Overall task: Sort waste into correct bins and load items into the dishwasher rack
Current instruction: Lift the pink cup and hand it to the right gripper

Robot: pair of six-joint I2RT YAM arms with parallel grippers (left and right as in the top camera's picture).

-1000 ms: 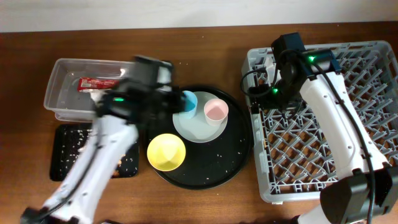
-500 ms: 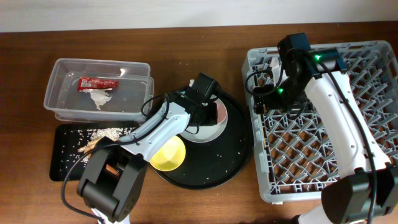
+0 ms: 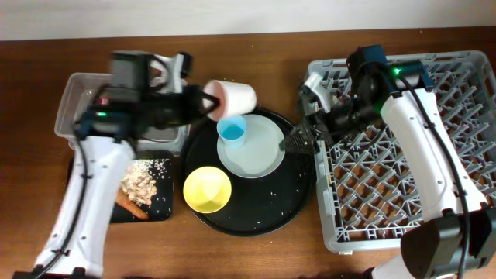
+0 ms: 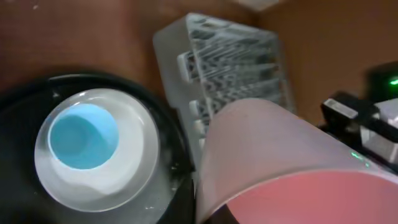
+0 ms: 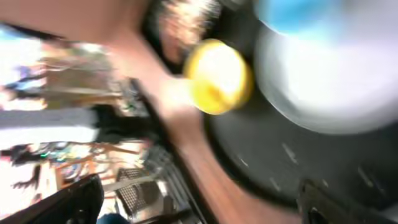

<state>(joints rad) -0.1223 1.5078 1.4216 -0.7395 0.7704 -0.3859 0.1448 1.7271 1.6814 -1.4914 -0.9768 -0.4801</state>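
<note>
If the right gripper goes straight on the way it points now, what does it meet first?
Probably the yellow bowl on the round black tray; the open right gripper points at it. Its height is unclear, so perhaps the tray first.

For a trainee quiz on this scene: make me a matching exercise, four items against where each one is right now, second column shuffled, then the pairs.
Items
1. pink cup
2. light-blue cup
3. yellow bowl
4. food scraps

Places
A. in the black rectangular tray
B. standing on the plate
C. held by the left gripper, tipped on its side
D. directly on the round black tray, beside the plate

Pairs: 1-C, 2-B, 3-D, 4-A
</note>
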